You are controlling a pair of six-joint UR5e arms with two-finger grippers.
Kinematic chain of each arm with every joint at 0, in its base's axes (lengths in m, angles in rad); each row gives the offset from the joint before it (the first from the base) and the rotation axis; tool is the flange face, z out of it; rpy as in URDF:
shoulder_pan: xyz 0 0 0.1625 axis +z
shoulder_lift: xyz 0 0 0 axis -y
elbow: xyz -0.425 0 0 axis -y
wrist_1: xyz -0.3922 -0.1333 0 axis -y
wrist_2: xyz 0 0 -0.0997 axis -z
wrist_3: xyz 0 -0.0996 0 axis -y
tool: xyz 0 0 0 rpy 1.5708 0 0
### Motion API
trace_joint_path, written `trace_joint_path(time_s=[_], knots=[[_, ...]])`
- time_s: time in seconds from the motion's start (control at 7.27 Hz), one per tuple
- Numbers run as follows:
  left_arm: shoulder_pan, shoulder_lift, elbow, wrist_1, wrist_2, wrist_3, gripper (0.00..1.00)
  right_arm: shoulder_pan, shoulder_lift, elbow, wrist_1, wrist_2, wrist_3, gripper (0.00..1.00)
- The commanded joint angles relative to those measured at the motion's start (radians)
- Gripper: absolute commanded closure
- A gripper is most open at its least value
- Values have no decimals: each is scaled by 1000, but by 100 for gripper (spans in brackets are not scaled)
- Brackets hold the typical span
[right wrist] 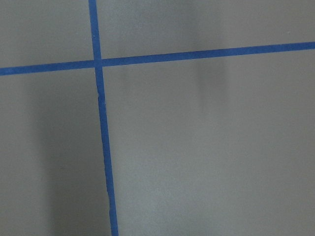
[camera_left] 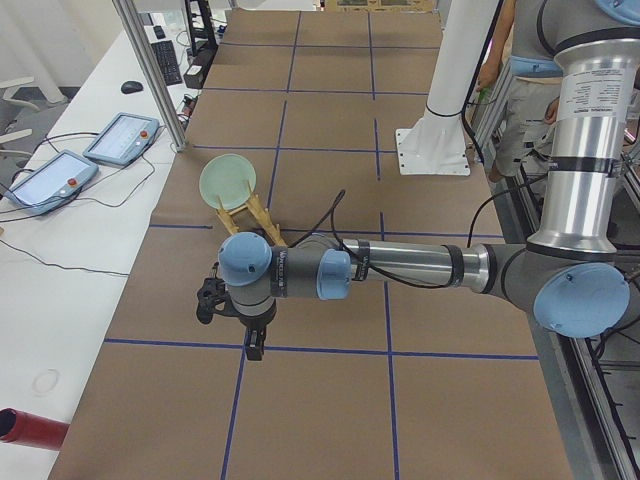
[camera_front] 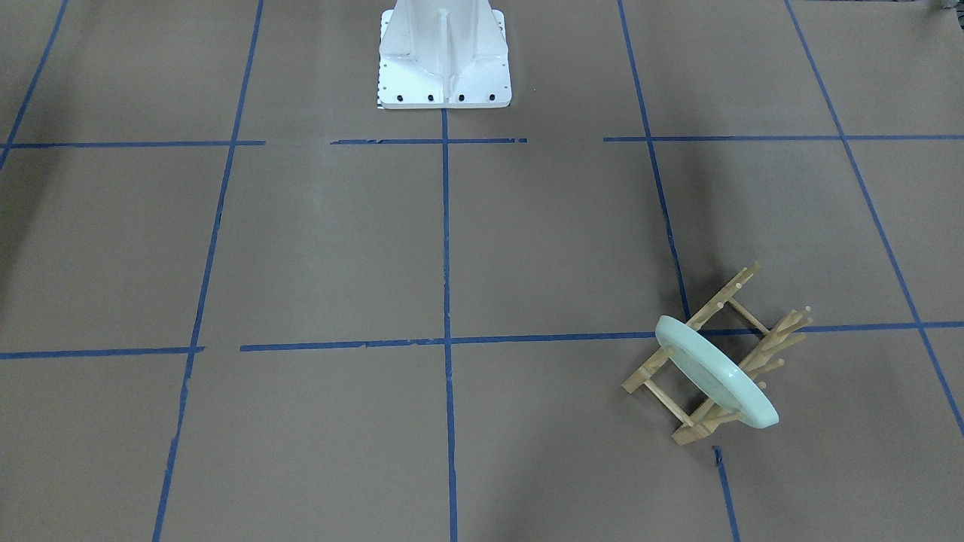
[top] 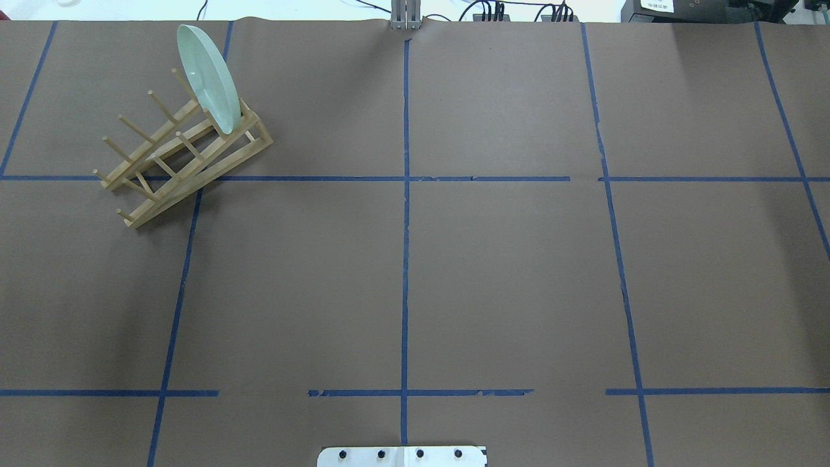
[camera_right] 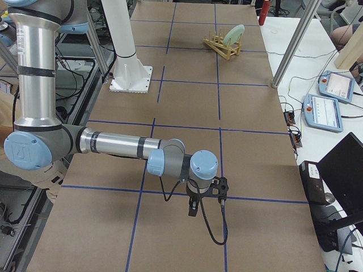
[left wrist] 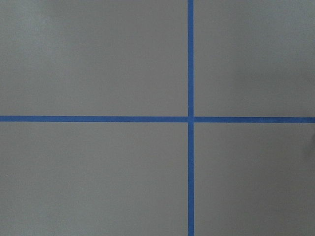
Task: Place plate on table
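Observation:
The pale mint-green plate [camera_front: 712,369] stands on edge in the end slot of a light wooden peg rack [camera_front: 719,301] on the brown table [camera_front: 316,241]. In the overhead view the plate [top: 209,78] and rack [top: 168,168] sit at the far left. They also show in the left view [camera_left: 228,181] and the right view [camera_right: 232,35]. My left gripper [camera_left: 253,345] hangs above the table, well short of the rack. My right gripper [camera_right: 193,207] hangs above the table at the opposite end. I cannot tell whether either is open or shut. Both wrist views show only table and tape.
The white robot base [camera_front: 444,56] stands at the table's middle edge. Two teach pendants [camera_left: 120,135] lie on a white side bench, with a metal post [camera_left: 150,70] at the table's edge. A person [camera_left: 520,60] stands behind the robot.

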Motion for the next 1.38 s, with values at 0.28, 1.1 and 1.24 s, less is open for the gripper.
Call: trace_joint_path(time_s=[0.28,1.1,1.24], knots=[[25,-4,-16,14,41,-6,0,0,0,0,0,0,0,0],[117,-15,-63,-380,-198,-646,0,0,0,0,0,0,0,0],[161,-45,-21,-584,-198,-898,0,0,0,0,0,0,0,0]])
